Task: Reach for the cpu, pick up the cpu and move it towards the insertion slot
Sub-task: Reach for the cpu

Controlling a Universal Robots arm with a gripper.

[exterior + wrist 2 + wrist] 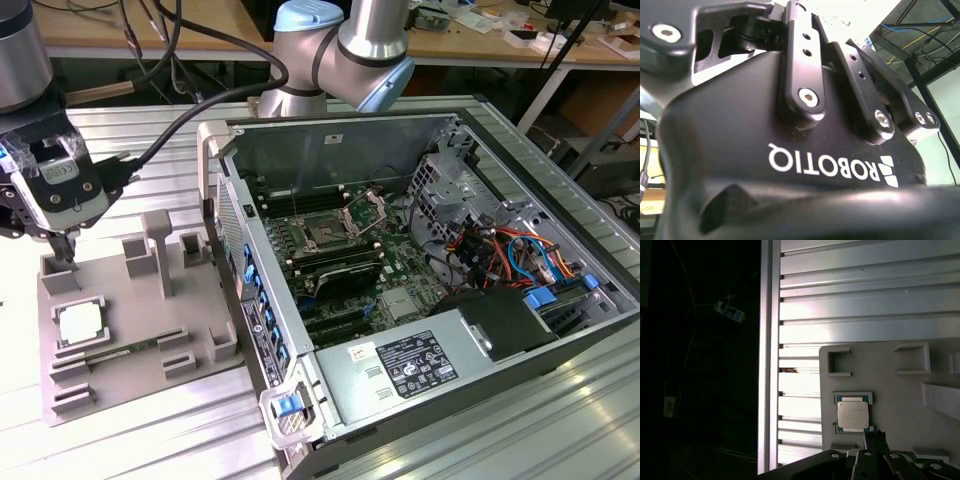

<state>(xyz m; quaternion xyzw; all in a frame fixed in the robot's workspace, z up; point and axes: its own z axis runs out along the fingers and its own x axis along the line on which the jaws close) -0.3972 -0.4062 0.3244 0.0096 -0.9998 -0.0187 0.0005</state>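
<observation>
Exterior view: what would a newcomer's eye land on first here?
The big open grey metal computer case dominates the exterior view's right. Inside it sits the square, silver-framed insertion slot with its hinged bracket tipped open. On the exterior view's left, the small square silvery cpu lies in a pale grey plastic fixture tray, and the arm's black gripper hangs close by, not holding it.

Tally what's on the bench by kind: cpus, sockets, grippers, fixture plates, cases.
cpu: 1
insertion slot: 1
gripper: 1
grey fixture plate: 1
open computer case: 1
Total: 5
</observation>
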